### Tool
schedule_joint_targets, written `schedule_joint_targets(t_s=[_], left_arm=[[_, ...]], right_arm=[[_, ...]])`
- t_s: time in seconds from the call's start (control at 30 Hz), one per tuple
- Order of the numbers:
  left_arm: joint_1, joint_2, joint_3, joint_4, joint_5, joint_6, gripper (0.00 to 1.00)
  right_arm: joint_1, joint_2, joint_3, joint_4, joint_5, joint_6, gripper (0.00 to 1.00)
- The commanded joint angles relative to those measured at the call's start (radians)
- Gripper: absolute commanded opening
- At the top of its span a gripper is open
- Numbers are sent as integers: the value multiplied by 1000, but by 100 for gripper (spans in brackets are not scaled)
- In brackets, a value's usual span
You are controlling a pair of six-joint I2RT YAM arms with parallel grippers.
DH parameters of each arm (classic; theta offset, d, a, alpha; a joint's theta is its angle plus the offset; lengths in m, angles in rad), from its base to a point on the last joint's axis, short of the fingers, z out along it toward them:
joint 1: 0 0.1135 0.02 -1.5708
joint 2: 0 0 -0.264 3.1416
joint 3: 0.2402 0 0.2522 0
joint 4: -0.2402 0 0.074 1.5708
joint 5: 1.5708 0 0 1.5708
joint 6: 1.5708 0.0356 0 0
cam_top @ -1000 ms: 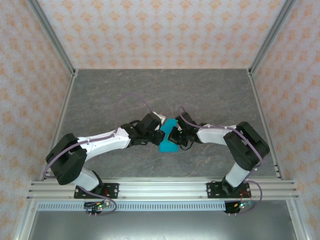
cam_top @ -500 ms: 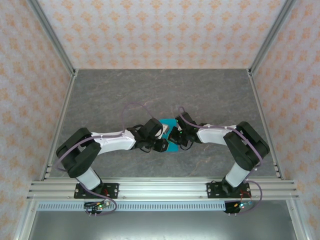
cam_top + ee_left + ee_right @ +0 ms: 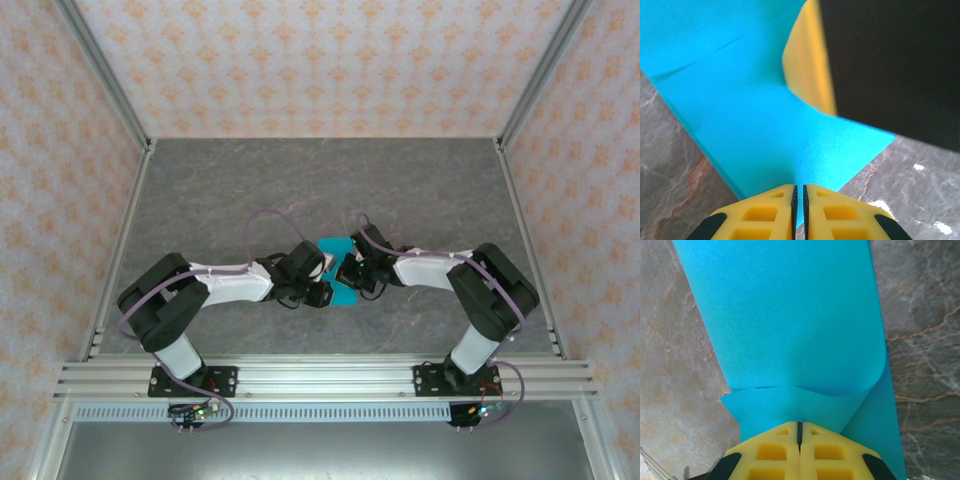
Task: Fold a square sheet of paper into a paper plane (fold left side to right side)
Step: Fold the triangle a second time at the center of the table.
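- Top view: the sheet of paper (image 3: 334, 246) lies mid-counter (image 3: 300, 180), between the left tool (image 3: 322, 292) and the right tool (image 3: 348, 272), which meet over it. From up here I can't read either tool's jaws.
- Left wrist: my left tool (image 3: 799, 189) is pinched narrow on the sheet's near corner, with cyan showing in the slit. A yellow finger (image 3: 807, 60) of the right tool sits against the sheet beyond.
- Right wrist: my right tool (image 3: 799, 425) is clamped tight on the sheet's edge. An upper layer curls over a lower one, a bend I can't make out from above.
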State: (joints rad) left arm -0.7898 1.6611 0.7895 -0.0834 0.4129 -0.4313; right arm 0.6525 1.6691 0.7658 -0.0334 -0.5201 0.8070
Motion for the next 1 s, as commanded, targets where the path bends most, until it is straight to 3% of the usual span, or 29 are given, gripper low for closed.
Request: schedule_joint_targets(t_s=[0.0,0.37,0.67,0.8,0.97], left_arm=[[5,-4,-22,4,-36,-19,14],[6,-56,-99,-8,-63,-44,10],[4,-135,-216,69,3,-78,6],[11,-205,-210,8,-41,-64,6],[52,-294,-182,7,-16,-65,8]], right_arm=[[4,20,3,-77,47,-19,0],[4,16,4,-94,55,-24,0],[4,17,6,-100,58,-26,0],[4,17,7,-99,55,-26,0],[5,16,6,-91,50,-23,0]])
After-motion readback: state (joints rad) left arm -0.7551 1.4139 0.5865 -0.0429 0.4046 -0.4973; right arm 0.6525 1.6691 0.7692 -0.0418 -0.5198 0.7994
